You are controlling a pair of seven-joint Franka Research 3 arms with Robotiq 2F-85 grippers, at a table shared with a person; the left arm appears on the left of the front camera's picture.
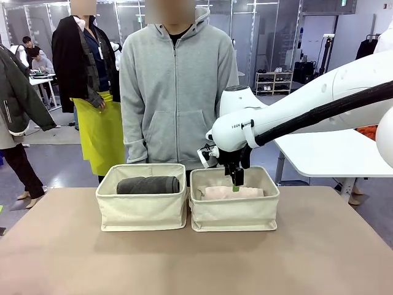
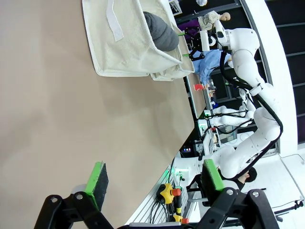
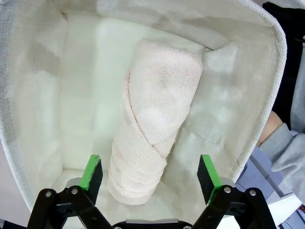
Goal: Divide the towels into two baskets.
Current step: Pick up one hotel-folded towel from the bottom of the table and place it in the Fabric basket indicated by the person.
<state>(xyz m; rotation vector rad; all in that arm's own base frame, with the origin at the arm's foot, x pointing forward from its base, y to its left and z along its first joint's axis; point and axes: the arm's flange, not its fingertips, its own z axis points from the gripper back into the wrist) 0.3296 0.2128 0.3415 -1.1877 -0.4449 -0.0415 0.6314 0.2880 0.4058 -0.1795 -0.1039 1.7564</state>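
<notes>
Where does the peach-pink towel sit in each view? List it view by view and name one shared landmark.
Front view: peach-pink towel lies in the right-hand basket, under the right gripper.
Left wrist view: not visible.
Right wrist view: centre of the picture, lying in that basket, between the open gripper's fingers.
Shared landmark: the basket's cream rim.

Both baskets [image 1: 142, 212] are matt woven canvas with soft sides. Peach-pink towel [image 3: 155, 114] and dark grey towel [image 1: 147, 185]: fuzzy terry cloth. Table [image 1: 196, 264] smooth, matt. Robot arm [image 1: 295, 114] shell glossy white plastic. Right gripper [image 3: 150, 174] matt black, with green rubbery-looking pads [image 3: 91, 172].
</notes>
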